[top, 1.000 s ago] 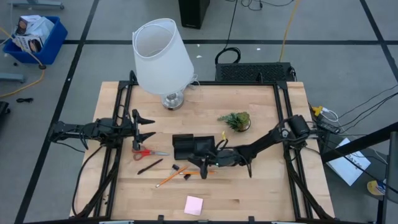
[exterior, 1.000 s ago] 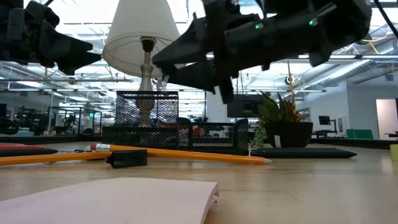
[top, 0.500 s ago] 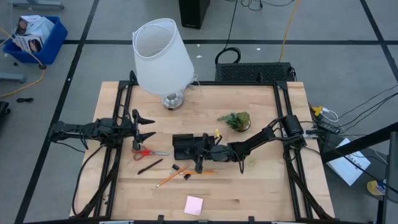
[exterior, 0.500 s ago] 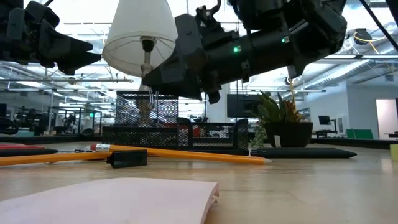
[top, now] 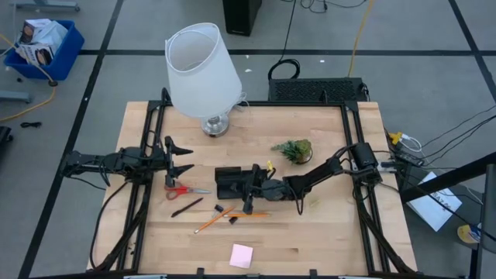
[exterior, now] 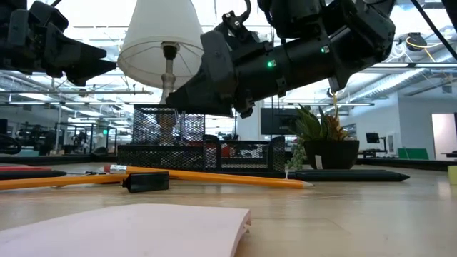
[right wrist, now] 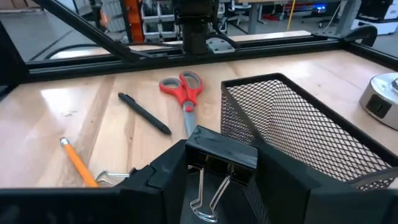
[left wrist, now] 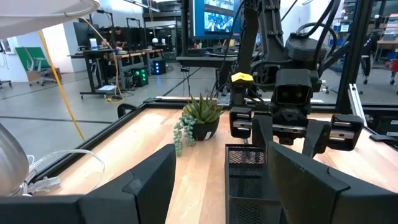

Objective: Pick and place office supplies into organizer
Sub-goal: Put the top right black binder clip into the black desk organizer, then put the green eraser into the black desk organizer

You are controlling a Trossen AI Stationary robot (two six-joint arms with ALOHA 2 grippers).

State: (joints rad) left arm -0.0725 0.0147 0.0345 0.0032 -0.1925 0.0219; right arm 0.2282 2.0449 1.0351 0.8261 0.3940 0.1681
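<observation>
One black binder clip (right wrist: pixel 221 151) sits clamped in the right end effector (right wrist: pixel 217 168), raised over the mesh organizer (right wrist: pixel 298 134). Scissors (right wrist: pixel 185 90), a pen (right wrist: pixel 144 113) and a pencil (right wrist: pixel 78 162) lie beyond it. Left end effector (top: pixel 180 158) hangs open, well apart.

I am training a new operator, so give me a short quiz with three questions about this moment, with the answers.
1. True or false: the right claw is shut on a black binder clip.
2. Which thing lies nearest the open left claw? A: the red scissors. B: the pink sticky pad. C: the plant.
3. Fill in: the clip is held close to the black mesh ____.

Key: 1 true; 2 A; 3 organizer.
</observation>
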